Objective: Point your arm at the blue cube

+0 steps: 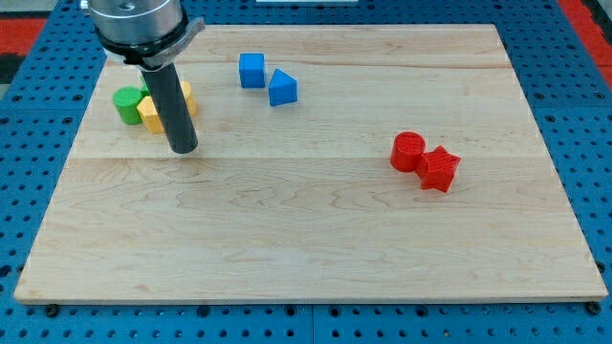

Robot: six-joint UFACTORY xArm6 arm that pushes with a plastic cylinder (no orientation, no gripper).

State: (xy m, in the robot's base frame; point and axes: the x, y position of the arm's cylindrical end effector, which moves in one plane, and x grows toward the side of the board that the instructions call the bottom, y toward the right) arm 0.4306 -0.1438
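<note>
The blue cube [251, 70] sits near the view's top, left of centre, on the wooden board [306, 239]. A blue wedge-shaped block [282, 88] lies just to its lower right, almost touching it. My tip [184, 149] rests on the board to the lower left of the blue cube, well apart from it. The rod rises to the arm's head at the view's top left. Right beside the rod, on its left, are a green cylinder [126, 104] and a yellow block [153, 113], with another yellow block [187, 97] partly hidden behind the rod.
A red cylinder [407, 151] and a red star-like block [440, 169] touch each other at the view's right. The board lies on a blue perforated table [29, 143].
</note>
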